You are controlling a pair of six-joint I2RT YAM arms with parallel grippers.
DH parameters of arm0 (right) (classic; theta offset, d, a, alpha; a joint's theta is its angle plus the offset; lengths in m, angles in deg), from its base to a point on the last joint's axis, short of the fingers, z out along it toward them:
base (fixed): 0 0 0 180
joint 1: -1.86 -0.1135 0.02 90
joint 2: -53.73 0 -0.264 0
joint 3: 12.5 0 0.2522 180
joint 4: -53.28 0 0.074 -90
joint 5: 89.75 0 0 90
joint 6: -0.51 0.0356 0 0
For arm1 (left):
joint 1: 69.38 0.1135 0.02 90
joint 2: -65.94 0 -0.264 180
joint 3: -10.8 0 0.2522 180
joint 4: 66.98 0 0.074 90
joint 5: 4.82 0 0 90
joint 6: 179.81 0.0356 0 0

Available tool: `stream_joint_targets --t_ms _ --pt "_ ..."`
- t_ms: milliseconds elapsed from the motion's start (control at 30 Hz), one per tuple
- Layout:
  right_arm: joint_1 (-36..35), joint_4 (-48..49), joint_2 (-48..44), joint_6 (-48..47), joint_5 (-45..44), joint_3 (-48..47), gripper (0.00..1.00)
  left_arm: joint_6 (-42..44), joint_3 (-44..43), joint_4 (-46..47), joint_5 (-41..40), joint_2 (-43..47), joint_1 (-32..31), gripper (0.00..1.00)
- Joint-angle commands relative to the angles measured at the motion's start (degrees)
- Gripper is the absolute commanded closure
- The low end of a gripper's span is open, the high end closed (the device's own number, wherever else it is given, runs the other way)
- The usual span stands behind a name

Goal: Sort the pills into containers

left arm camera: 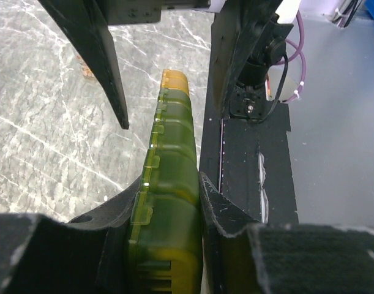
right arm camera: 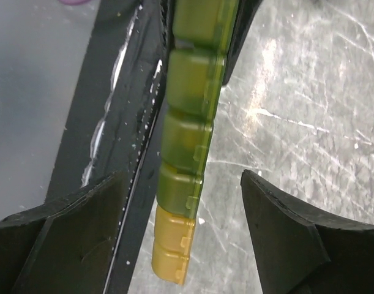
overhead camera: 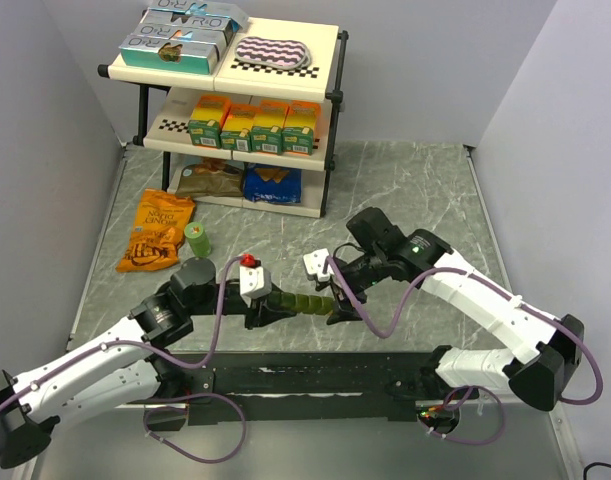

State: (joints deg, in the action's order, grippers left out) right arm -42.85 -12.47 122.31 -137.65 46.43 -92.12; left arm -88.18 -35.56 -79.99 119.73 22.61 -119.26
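The containers are one narrow translucent strip (overhead camera: 303,303), dark green shading to yellow, held level above the table's near edge. My left gripper (overhead camera: 268,306) is shut on its green end; in the left wrist view the strip (left arm camera: 174,122) sits clamped between my left gripper's (left arm camera: 168,180) pads. My right gripper (overhead camera: 337,305) is open, its fingers standing apart on either side of the yellow end without touching it. In the right wrist view the strip (right arm camera: 187,122) runs down between my right gripper's (right arm camera: 182,177) spread fingers. All lids look closed. No pills show.
A green cylindrical bottle (overhead camera: 197,237) and an orange snack bag (overhead camera: 157,232) lie at the left. A three-tier shelf (overhead camera: 330,95) with boxes stands at the back. A black strip (overhead camera: 305,375) runs along the table's near edge, under the containers.
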Motion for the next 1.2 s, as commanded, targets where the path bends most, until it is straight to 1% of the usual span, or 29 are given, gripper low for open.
stream_joint_targets --t_ms 0,67,100,167,200,267,367,433,467,500,533,567,633,733,767,900,933,967,1033,1067,1167 --pt "0.06 1.18 -0.99 -1.76 -1.35 1.09 0.22 -3.37 -1.50 4.08 -0.62 2.02 0.23 0.99" --pt "-0.03 1.45 -1.25 -1.50 0.23 1.44 0.29 -4.26 -0.89 5.13 -1.06 2.99 0.23 0.99" --pt "0.06 1.45 -1.25 -1.32 0.67 1.36 0.42 -4.44 -0.80 5.31 -1.15 3.25 0.23 0.99" --pt "0.06 1.10 -0.99 -0.88 1.29 0.92 0.59 -5.23 -0.28 6.01 -1.67 3.78 0.23 0.99" --pt "0.06 1.01 -0.99 -0.79 1.55 0.91 0.71 -5.49 -0.01 6.54 -1.76 4.04 0.23 0.99" --pt "0.06 1.54 -1.16 -0.35 2.43 1.18 0.82 -6.55 0.78 8.29 -2.20 4.57 0.23 0.99" --pt "0.50 1.63 -1.52 0.52 4.27 0.92 0.93 -7.78 1.31 9.79 -3.25 5.19 0.32 0.99" --pt "1.55 1.71 -1.87 1.05 5.33 0.57 0.95 -8.74 1.49 10.49 -4.13 5.88 0.32 0.98" --pt "1.73 1.71 -1.95 1.14 6.11 0.48 0.97 -9.18 2.01 11.28 -4.57 6.24 0.32 0.83" --pt "2.16 1.71 -2.04 1.49 6.64 0.39 0.97 -9.71 2.27 11.90 -5.44 6.59 0.41 0.72" --pt "2.52 1.63 -2.22 1.75 7.26 0.13 0.98 -10.67 2.54 12.42 -5.63 7.46 0.41 0.57" --pt "3.13 1.54 -2.31 1.93 7.96 -0.05 0.98 -11.20 3.06 12.86 -5.80 7.82 0.49 0.29" --pt "3.75 1.54 -2.57 2.46 9.63 -0.49 0.99 -12.87 3.94 14.53 -7.03 9.22 0.41 0.12" --pt "4.19 1.10 -2.75 2.72 10.78 -1.37 0.99 -14.98 5.17 17.43 -9.13 11.76 0.49 0.02" --pt "4.19 1.01 -2.66 2.81 10.95 -1.72 1.00 -15.51 6.05 18.14 -9.75 12.47 0.41 0.01" --pt "4.98 0.22 -2.66 4.30 12.97 -4.00 1.00 -19.81 9.82 24.27 -13.00 16.17 0.41 0.01" --pt "5.07 0.13 -2.66 4.74 14.11 -5.40 1.00 -22.61 11.40 29.95 -13.53 17.22 0.41 0.01" --pt "5.07 0.22 -2.57 5.18 14.56 -6.11 1.00 -24.03 14.72 33.92 -14.76 17.40 0.41 0.01" --pt "5.07 1.09 -1.87 7.11 15.96 -7.60 1.00 -27.27 17.64 40.78 -16.17 16.71 0.41 0.01" --pt "5.07 1.62 -1.61 7.90 16.31 -7.87 1.00 -28.08 19.66 47.78 -17.48 16.00 0.32 0.01" --pt "5.16 4.25 -0.64 11.68 17.63 -8.23 1.00 -29.05 19.60 55.21 -18.54 11.79 0.23 0.01"
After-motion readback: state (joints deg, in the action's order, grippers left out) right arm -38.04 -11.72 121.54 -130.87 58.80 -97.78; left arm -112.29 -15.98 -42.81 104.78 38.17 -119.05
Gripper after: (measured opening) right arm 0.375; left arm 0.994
